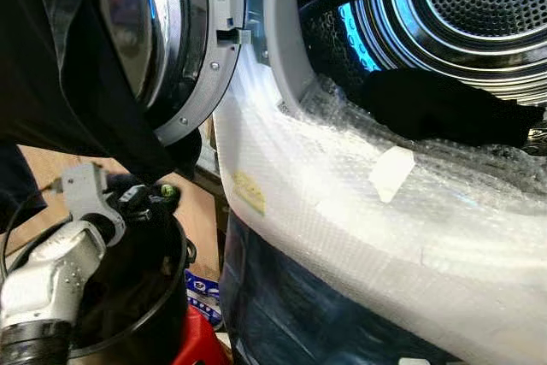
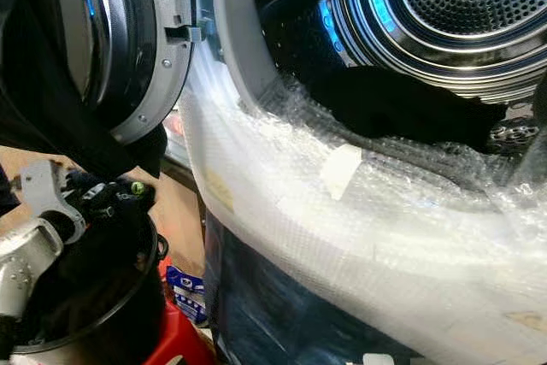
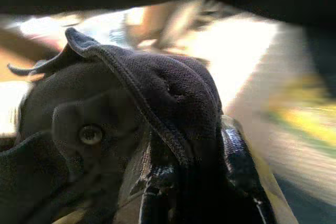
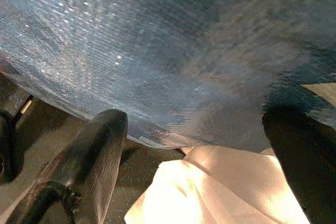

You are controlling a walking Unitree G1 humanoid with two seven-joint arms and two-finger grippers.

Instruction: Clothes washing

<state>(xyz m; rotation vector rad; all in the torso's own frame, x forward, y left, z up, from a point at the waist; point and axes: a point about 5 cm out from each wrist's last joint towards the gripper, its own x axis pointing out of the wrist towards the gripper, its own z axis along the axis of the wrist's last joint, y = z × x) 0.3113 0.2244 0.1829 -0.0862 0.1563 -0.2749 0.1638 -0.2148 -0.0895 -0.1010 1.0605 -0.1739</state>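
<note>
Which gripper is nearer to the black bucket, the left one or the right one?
Left. The left gripper is at the black bucket, just over its rim, shut on a dark garment. The right gripper is open beside the bubble-wrapped washing machine front.

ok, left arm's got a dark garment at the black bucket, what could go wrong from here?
1. The dark garment is at the black bucket, not the drum mouth; it may snag on the door latch or miss the opening.
2. The left gripper pinches only a fold of cloth, so it could slip back into the black bucket.
3. Bubble wrap covers the washer's front lip; a dragged garment could catch or pull it. Another black garment already lies at the drum's lip.
</note>
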